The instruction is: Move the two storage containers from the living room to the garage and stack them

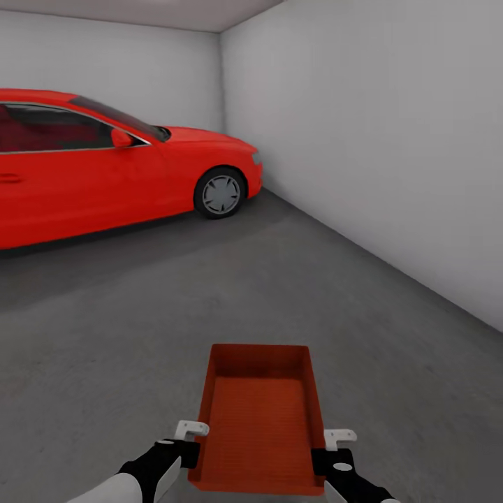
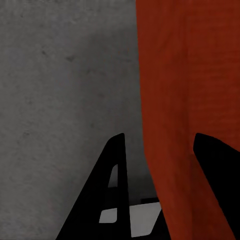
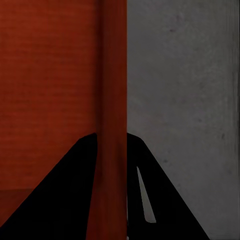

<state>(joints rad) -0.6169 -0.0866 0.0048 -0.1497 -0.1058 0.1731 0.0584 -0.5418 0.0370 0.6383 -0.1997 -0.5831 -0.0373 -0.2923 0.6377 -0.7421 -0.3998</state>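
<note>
Orange-red, lidless rectangular storage bin [image 1: 260, 419] hangs level above the grey concrete garage floor [image 1: 105, 335], long axis pointing away, left gripper [image 2: 157, 190] and right gripper [image 3: 112, 190] each clamped on a side wall.

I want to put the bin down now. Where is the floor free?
The grey floor is bare ahead of the bin, between the red car at left and the pale wall at right. Near the car's front wheel it gets tighter.
</note>
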